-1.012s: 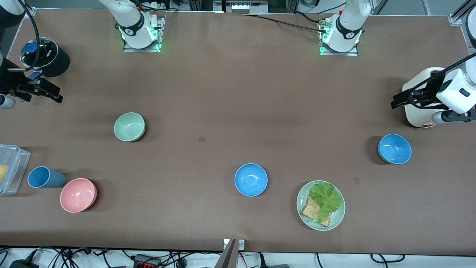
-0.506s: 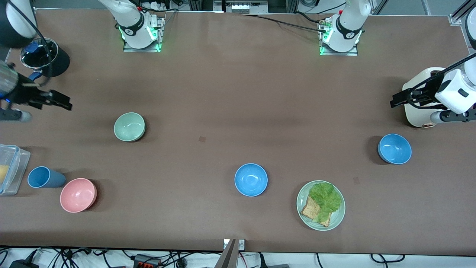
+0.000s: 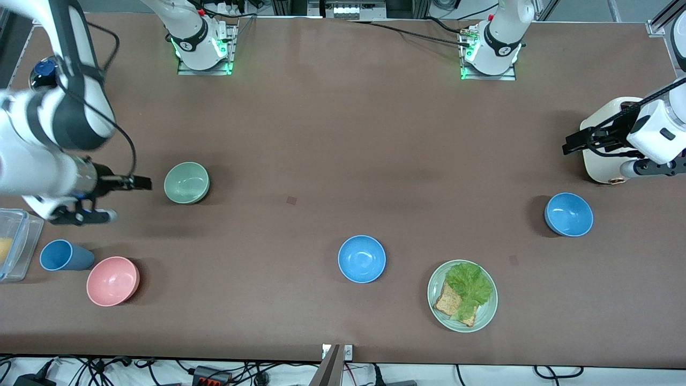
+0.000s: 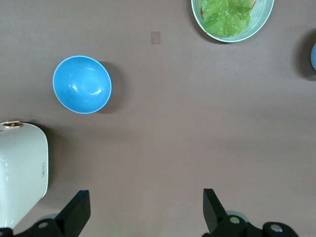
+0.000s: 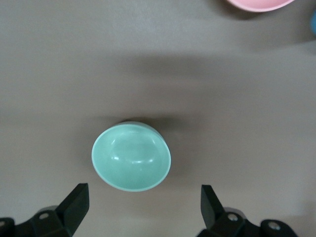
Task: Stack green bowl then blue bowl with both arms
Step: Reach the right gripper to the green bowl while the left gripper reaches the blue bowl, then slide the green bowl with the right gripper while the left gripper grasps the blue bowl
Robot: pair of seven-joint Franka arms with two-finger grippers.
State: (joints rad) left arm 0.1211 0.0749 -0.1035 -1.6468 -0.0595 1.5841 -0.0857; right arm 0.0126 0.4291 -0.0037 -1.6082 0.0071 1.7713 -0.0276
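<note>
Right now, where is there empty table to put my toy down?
Plenty of bare table lies between the green bowl and the two blue bowls. It is crowded toward the right arm's end, where the pink bowl, blue cup and right gripper cluster.

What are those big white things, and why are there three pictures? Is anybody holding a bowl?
They are two robot arms at a brown table. Each ends in a black two-fingered gripper. The big picture looks down from a high camera facing the robots. The other two come from little cameras on the arms' wrists.

The right gripper is open, up in the air beside the green bowl; its wrist camera looks down into that bowl. The left gripper is open too, waiting by a white appliance near one blue bowl.

Also there: another blue bowl, a pink bowl, a blue cup, and a plate with toast and lettuce. Nobody holds anything.
</note>
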